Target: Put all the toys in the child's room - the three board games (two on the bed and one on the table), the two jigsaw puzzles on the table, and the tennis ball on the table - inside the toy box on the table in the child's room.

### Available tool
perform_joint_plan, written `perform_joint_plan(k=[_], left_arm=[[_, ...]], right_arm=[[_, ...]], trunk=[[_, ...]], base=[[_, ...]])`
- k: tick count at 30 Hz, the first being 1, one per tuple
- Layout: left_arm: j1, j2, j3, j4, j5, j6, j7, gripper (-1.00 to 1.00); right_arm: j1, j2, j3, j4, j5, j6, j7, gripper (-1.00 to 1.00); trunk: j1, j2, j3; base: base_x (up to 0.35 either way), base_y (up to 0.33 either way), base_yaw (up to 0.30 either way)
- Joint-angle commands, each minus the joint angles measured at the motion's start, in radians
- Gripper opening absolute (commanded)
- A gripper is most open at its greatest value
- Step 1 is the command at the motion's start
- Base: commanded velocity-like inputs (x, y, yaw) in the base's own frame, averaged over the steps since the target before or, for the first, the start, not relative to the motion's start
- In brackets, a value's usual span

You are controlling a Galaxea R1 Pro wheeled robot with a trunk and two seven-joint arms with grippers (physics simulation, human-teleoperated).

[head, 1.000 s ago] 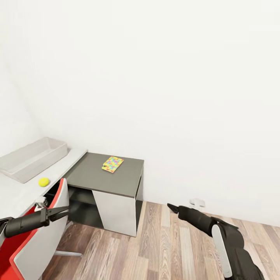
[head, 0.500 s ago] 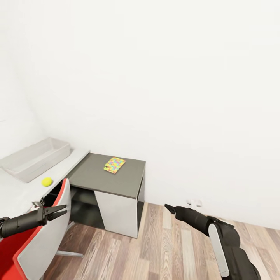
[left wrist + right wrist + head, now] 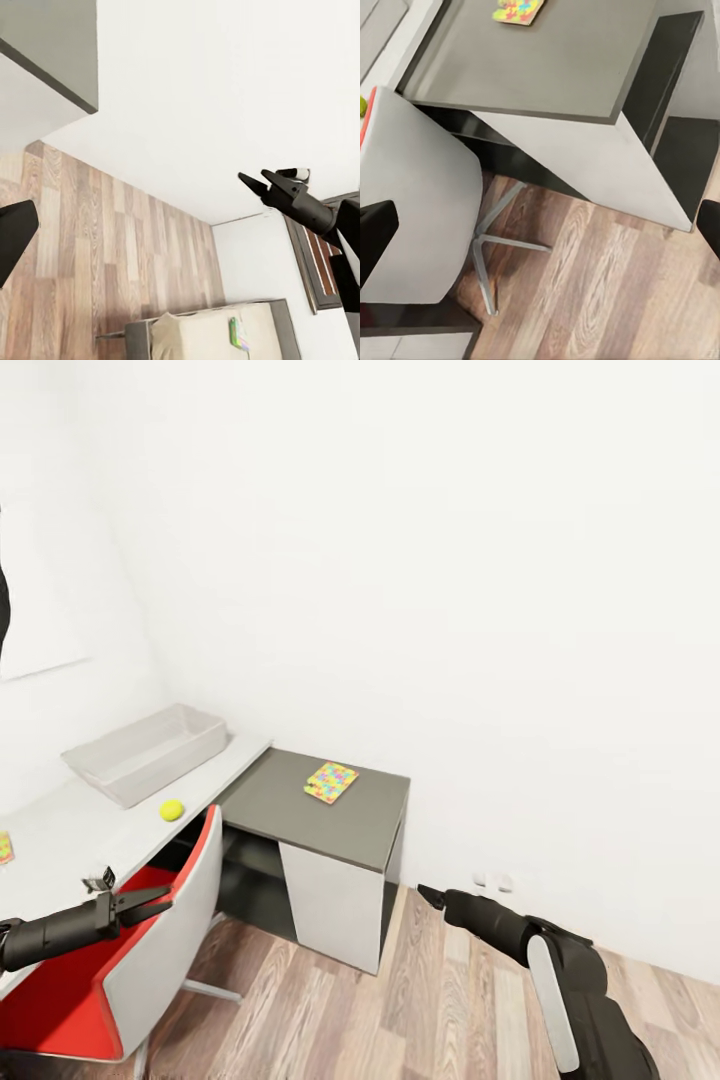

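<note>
The light-grey toy box point(image 3: 145, 752) stands on the pale table point(image 3: 70, 830) at the left. The tennis ball point(image 3: 172, 810) lies on the table just in front of it. One jigsaw puzzle point(image 3: 331, 781) point(image 3: 519, 10) rests on the lower dark-grey desk point(image 3: 330, 825); the edge of another many-coloured square point(image 3: 5, 848) shows at the table's left. My left gripper point(image 3: 150, 905) is open over the red chair, holding nothing. My right gripper point(image 3: 428, 895) point(image 3: 257, 182) hangs open over the floor, right of the desk. The bed point(image 3: 202, 334) carries a green-white board game point(image 3: 238, 334).
A red-and-white swivel chair point(image 3: 140, 950) point(image 3: 420, 217) stands tucked against the table, below my left arm. Wood-plank floor point(image 3: 400, 1000) lies in front of the dark desk. White walls close the corner; a framed picture point(image 3: 35, 600) hangs on the left wall.
The whole view has swung left, so table, toy box and desk sit further right in the picture. The wall picture and the second coloured square have come into view. Both grippers stay open.
</note>
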Motion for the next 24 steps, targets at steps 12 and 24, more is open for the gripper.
perform_joint_plan(k=[12, 24], left_arm=[[-0.001, 0.0, 0.0, 0.001, -0.001, 0.01, -0.004, 1.0], [-0.001, 0.0, -0.001, 0.0, -0.001, 0.005, -0.004, 1.0]], right_arm=[[-0.001, 0.006, 0.0, 0.0, -0.004, -0.013, -0.032, 1.0], [-0.001, 0.006, 0.002, 0.001, -0.003, -0.022, -0.036, 1.0]], trunk=[[0.001, -0.002, -0.002], [0.001, -0.002, -0.003]], base=[[0.0, 0.0, 0.288], [0.0, 0.0, 0.29]])
